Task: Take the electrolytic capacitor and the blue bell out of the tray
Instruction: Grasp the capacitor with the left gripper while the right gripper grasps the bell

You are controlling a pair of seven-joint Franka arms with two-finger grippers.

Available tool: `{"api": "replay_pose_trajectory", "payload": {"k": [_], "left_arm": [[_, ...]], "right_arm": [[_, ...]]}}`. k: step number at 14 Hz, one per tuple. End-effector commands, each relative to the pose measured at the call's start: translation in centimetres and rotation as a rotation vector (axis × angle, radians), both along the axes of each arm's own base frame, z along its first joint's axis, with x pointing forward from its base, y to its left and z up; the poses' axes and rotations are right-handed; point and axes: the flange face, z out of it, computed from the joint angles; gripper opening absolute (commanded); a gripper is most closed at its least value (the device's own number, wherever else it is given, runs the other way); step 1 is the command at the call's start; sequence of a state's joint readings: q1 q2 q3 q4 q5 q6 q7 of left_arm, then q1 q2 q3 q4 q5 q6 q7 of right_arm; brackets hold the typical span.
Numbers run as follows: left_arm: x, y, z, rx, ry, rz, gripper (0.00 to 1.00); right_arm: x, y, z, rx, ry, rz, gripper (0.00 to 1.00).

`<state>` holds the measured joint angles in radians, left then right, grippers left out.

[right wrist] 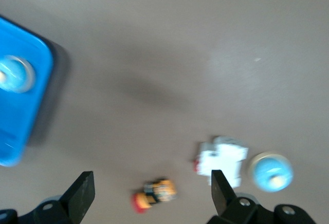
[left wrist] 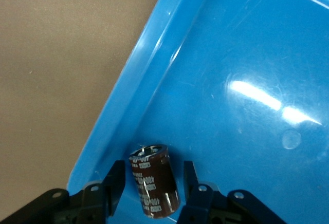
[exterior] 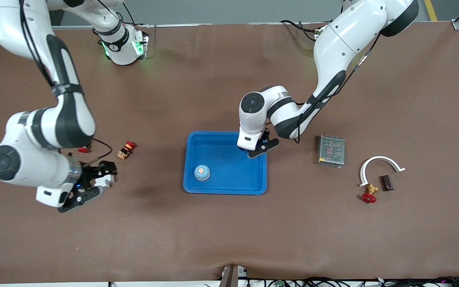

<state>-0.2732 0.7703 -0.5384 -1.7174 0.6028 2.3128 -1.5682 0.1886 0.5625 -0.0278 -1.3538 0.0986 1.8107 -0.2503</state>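
Blue first: looking at the shallow blue plastic tray [exterior: 225,187] in the middle of the brown cloth-covered table [exterior: 229,239] and finding the left gripper [left wrist: 154,175] hanging low inside the tray's corner that lies farther from the front camera, toward the left arm's end. Seeing its two black fingers [left wrist: 115,183] parted on either side of the dark brown cylindrical capacitor [left wrist: 154,180], with a thin sliver of blue showing on each side, so flanking it closely rather than pinching it. Noting the capacitor leaning, its lower end down between the fingertips, close against the tray wall. Spotting the small light-blue dome bell [exterior: 202,172] sitting in the same tray, nearer to the front camera and toward the right arm's end. Finding the right gripper [right wrist: 151,183] hanging over bare cloth toward the right arm's end of the table, fingers spread wide and gripping nothing. Making out, in the right wrist view, a small yellow-and-red push button [right wrist: 154,194], a white boxy part [right wrist: 222,160] and a second light-blue bell [right wrist: 271,171] lying on the cloth, the white part just beside that bell. Seeing a metal mesh-covered box [exterior: 331,150] lying toward the left arm's end.
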Motion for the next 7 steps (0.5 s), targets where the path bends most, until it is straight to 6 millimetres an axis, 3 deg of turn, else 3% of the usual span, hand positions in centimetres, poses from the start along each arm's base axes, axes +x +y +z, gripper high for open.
{"api": "replay_pose_trajectory", "payload": {"k": [1,5,6,7], "left_arm": [[0.0,-0.2,-0.7,0.016,-0.003,-0.007,0.53],[1.2,-0.5,1.0,-0.004,-0.035,-0.001,0.10],[1.6,-0.4,1.5,-0.008,-0.043,0.005,0.01],[1.9,-0.4,1.8,-0.012,-0.049,0.010,0.00]], "right_arm": [[-1.6,5.6,0.6,-0.015,0.015,-0.147,1.00],[-3.8,14.6,1.0,0.002,-0.002,-0.375,1.00],[-3.8,16.2,1.0,0.024,-0.036,-0.426,1.00],[-3.7,17.5,0.8,0.050,-0.076,-0.476,1.00]]}}
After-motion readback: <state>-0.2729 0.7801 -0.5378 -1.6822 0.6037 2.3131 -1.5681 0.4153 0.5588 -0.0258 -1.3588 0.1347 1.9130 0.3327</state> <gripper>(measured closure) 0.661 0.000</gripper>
